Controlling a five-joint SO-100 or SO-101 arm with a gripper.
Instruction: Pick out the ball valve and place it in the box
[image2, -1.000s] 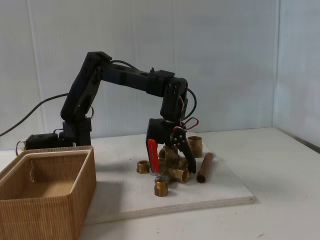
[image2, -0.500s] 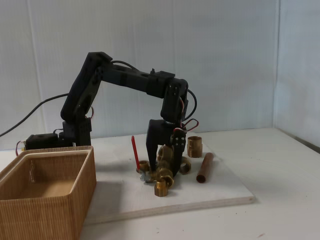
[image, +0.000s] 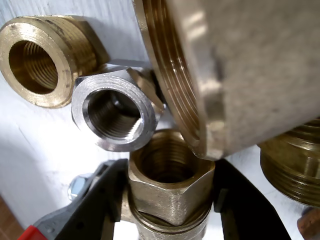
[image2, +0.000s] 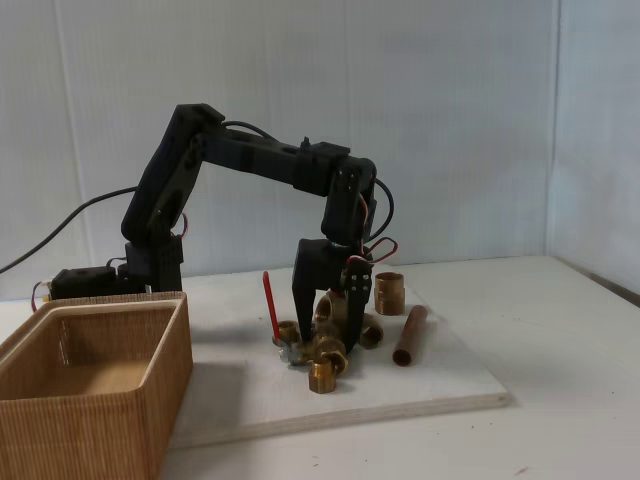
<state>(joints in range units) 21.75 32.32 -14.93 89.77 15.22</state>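
The ball valve (image2: 327, 351) lies among brass fittings on the white board, its red lever handle (image2: 270, 305) sticking up to the left. My gripper (image2: 326, 342) stands straight down over it, with one black finger on each side of the brass body. In the wrist view the valve's hexagonal brass end (image: 170, 192) sits tight between the two fingers (image: 100, 200), so the gripper (image: 170, 167) is shut on it. A red tip of the handle (image: 31, 233) shows at the bottom left. The box (image2: 90, 400), tan and ribbed, stands open at the left of the fixed view.
Loose fittings crowd the valve: a silver hex nut (image: 112, 112), a brass socket (image: 37, 60), a big blurred brass part (image: 225, 75) and a small brass nut (image2: 321, 377) in front. A brass collar (image2: 389, 293) and a copper tube (image2: 409, 335) lie right on the white board (image2: 440, 385).
One second ago the fingers were spread over the pile and the red handle leaned near them. They have since shut on the valve, and the handle swung upright to the left.
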